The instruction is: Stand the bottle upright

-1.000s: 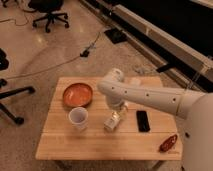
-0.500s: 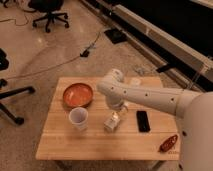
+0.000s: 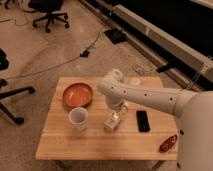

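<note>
The hand (image 3: 119, 108) is hanging over the table (image 3: 95, 145), and the bottle (image 3: 111, 122) is lying just below it. Whether it is gripping cannot be told. The grasp step appears to be in hand. The next move calls for tipping the bottle onto its base.

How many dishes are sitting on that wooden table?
2: the orange bowl at the rear left, the white cup in front of it. The gripper is at the bottle; the arm may hide more.

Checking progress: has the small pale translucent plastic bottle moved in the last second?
No. The pale bottle stays put between the white cup and the black phone; the gripper is right by it.
</note>
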### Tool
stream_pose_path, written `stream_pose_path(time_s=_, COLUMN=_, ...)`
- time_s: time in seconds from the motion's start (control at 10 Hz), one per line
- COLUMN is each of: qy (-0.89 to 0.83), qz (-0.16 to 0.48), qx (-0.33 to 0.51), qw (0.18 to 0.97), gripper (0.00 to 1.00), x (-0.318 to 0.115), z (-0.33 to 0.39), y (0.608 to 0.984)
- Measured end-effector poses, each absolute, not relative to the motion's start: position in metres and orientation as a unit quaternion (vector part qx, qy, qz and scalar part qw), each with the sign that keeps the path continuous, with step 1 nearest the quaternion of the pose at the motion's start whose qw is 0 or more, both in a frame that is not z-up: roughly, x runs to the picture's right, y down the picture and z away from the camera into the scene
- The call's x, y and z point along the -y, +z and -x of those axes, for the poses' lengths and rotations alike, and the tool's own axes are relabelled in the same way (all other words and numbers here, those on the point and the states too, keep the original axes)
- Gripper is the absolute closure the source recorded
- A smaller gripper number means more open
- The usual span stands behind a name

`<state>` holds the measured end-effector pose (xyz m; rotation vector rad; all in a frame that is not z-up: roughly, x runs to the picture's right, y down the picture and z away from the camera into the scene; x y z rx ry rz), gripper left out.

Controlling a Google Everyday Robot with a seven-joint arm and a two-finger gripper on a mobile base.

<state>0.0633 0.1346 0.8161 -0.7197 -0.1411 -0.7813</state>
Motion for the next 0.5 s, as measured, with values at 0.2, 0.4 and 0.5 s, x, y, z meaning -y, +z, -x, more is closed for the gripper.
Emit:
stream_pose_path(time_s=0.2, qy=-0.373, qz=0.342, qx=0.068, qw=0.860, gripper=0.35, x=-0.1343, z=-0.0627, y=0.8171)
stream_pose_path(time_s=0.4, qy=-0.373, qz=0.343, qx=0.068, qw=0.859, gripper=0.35, x=-0.1347, z=-0.0608, y=0.8200)
stream_pose_path(time_s=0.5, qy=-0.374, qz=0.346, qx=0.069, qw=0.858, gripper=0.35, x=-0.1358, z=-0.0604, y=0.8212)
